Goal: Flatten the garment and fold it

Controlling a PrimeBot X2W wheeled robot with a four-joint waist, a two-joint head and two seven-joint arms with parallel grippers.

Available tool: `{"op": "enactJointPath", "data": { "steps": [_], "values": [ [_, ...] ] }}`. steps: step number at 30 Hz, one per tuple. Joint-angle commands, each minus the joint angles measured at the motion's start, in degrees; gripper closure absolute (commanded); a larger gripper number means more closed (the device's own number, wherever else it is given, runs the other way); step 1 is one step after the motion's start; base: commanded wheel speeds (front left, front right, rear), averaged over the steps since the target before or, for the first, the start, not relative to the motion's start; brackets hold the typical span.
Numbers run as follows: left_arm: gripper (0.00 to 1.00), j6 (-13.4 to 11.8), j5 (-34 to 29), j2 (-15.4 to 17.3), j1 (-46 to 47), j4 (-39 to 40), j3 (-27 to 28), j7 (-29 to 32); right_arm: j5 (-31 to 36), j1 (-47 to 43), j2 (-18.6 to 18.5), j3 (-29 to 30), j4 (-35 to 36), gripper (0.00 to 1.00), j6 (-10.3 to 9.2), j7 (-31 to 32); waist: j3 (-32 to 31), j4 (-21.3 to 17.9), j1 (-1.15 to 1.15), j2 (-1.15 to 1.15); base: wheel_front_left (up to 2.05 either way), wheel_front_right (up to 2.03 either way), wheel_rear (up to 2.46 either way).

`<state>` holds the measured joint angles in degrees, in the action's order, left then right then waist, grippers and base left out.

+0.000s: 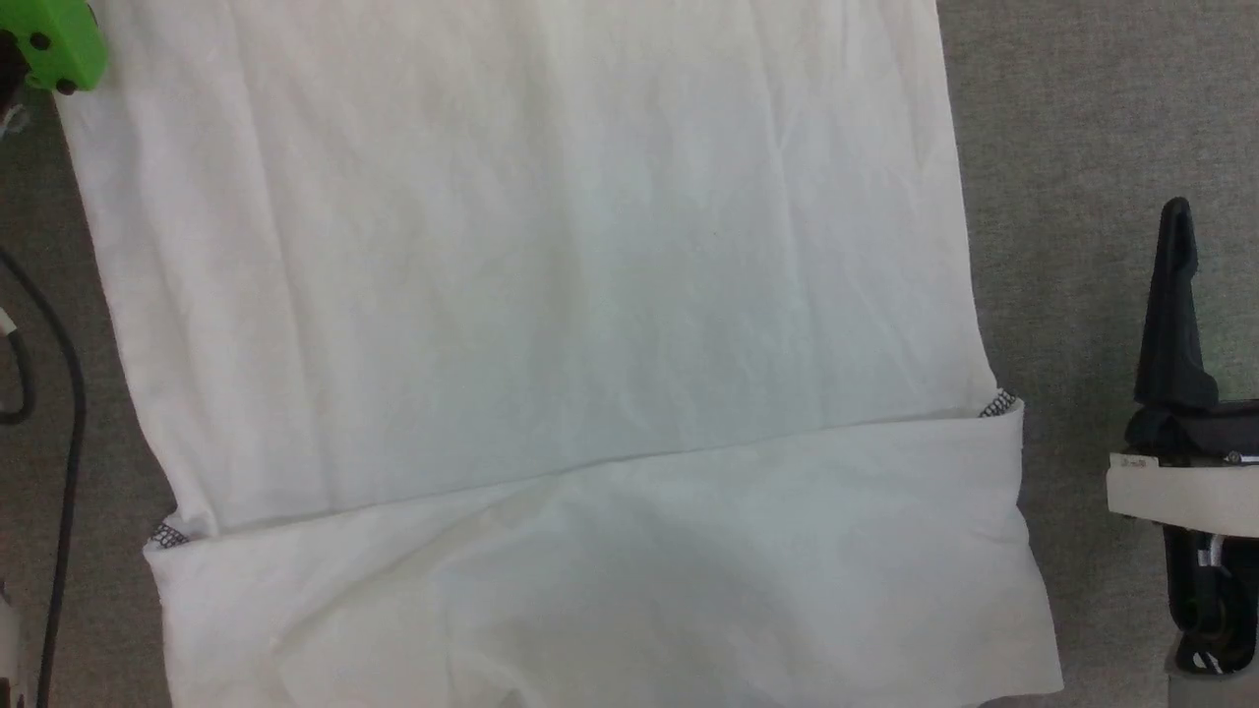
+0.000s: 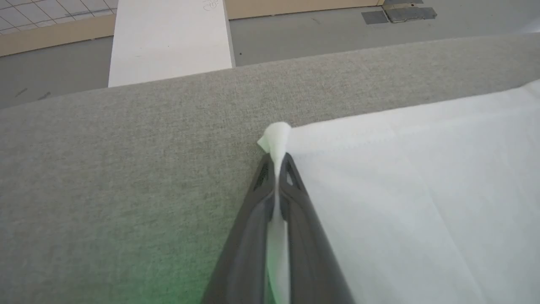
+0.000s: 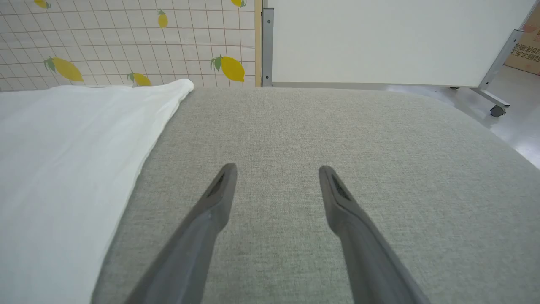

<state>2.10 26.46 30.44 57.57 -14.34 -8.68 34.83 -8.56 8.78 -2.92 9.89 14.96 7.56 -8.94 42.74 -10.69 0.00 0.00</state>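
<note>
- Head view: looking down on the garment, lying spread flat across the grey worktop and leaving a bare strip of it along the right side.
- Showing a slanted fold line crossing the near part of the cloth, with dark zigzag stitching peeking out at both ends of that line.
- Left wrist view: clamping the left gripper tight on one corner of the garment, fingers pressed together, a tuft of white cloth poking out past the tips and more running down between them.
- Bunching that corner upright, not far from the worktop's far edge, with a white box standing beyond that edge.
- Right wrist view: holding the right gripper wide open and empty over the bare strip, beside the garment's right border and not touching it.
</note>
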Motion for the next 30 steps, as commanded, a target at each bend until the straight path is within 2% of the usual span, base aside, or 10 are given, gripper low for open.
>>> {"op": "enactJointPath", "data": {
  "steps": [1,8,12,16,19,21,23,25,30],
  "values": [
    [1.0,0.2,0.5,-0.1,-1.0,-1.0,0.0,-0.4,0.2,1.4,0.0,0.1,0.0,0.0,-0.08,-0.2,-0.5,0.4,0.0,0.0,0.0,0.0,0.0],
    [1.0,1.3,1.5,-2.0,-2.4,-1.2,-0.4,-5.1,3.2,4.8,0.0,2.0,3.1,0.0,-0.08,3.2,-2.9,2.3,0.0,0.0,0.0,0.0,0.0],
    [1.0,2.0,2.0,-3.1,-3.1,-1.3,-1.0,-7.4,2.0,10.4,-1.2,2.2,6.6,0.0,-0.08,9.7,-4.1,3.4,0.0,0.0,0.0,0.0,0.0],
    [1.0,2.5,2.3,-3.5,-3.4,-1.2,-1.7,-8.2,-1.9,19.1,-5.5,1.7,7.6,0.0,-0.08,20.1,-4.7,4.3,0.0,0.0,0.0,0.0,0.0],
    [1.0,2.6,2.5,-3.8,-3.4,-1.0,-2.1,-8.4,-4.2,26.7,-8.7,0.6,5.3,0.0,-0.08,29.2,-4.6,4.8,0.0,0.0,0.0,0.0,0.0],
    [1.0,2.6,2.6,-4.0,-3.3,-1.0,-2.4,-8.6,-5.0,31.1,-11.0,-1.6,1.9,0.0,-0.08,36.0,-4.4,5.1,0.0,0.0,0.0,0.0,0.0],
    [1.0,2.7,2.6,-4.1,-3.2,-1.0,-2.7,-8.6,-6.2,35.5,-11.5,-2.7,-2.2,0.0,-0.08,41.7,-4.2,5.4,0.0,0.0,0.0,0.0,0.0],
    [1.0,2.7,2.6,-4.3,-2.9,-1.0,-3.0,-8.8,-5.7,39.0,-13.4,-6.2,-5.9,0.0,-0.08,46.5,-4.1,5.8,0.0,0.0,0.0,0.0,0.0],
    [1.0,2.7,2.5,-4.4,-2.5,-1.0,-3.5,-8.8,-5.8,46.5,-10.5,-9.9,-14.9,0.0,-0.08,54.3,-3.6,6.2,0.0,0.0,0.0,0.0,0.0]
  ]
}}
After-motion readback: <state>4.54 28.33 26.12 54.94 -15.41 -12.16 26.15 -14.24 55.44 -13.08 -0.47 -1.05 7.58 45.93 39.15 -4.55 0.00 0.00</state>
